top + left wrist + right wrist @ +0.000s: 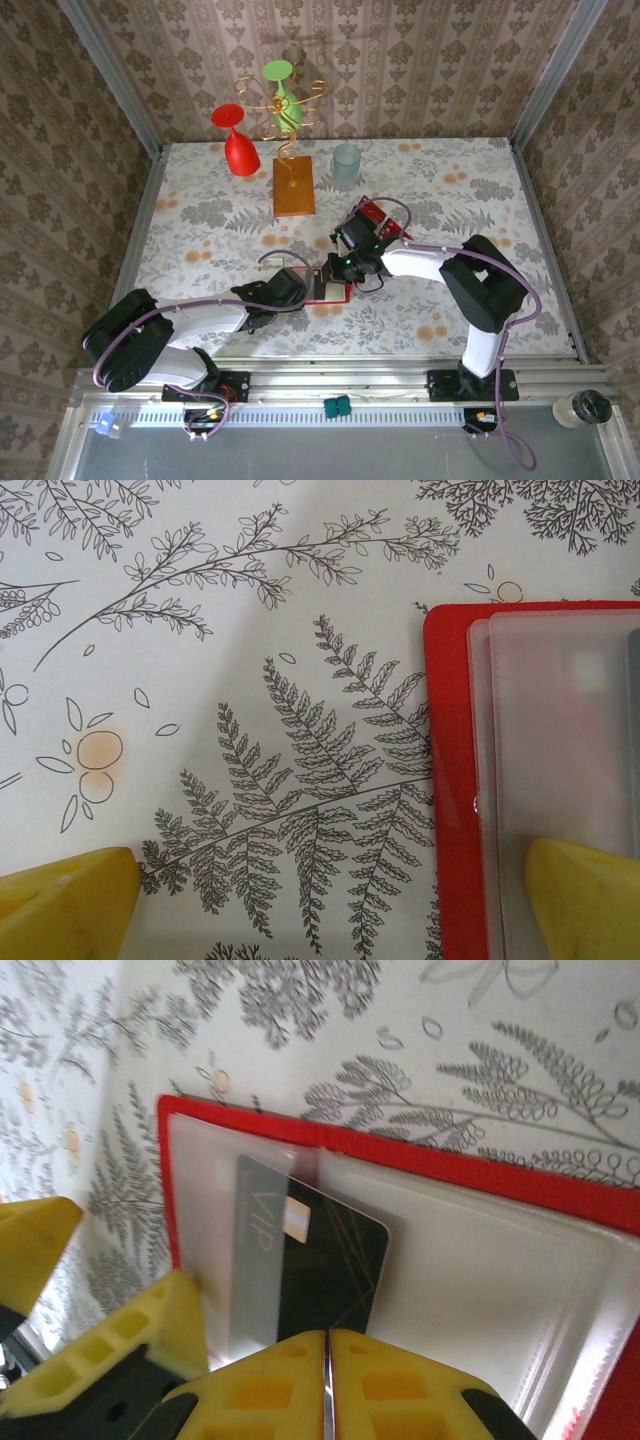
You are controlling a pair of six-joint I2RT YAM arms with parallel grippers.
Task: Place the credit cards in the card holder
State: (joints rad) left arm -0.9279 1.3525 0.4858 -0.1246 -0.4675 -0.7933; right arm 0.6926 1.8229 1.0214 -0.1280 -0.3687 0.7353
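Right wrist view: card holder [480,1174], red, lying open on the fern-printed worktop [500,1050] with its clear pockets facing up. Credit card [320,1260], dark face marked VIP, one end tucked under the clear pocket on the left gripper's side, the rest lying across the fold. Right gripper [327,1345]: fingers pressed together, at the card's near edge.
Left wrist view: left gripper [330,890], fingers wide apart, one fingertip [585,895] resting on the holder's clear pocket, the other over bare worktop.
Top external view: holder at mid-worktop, between the two grippers.
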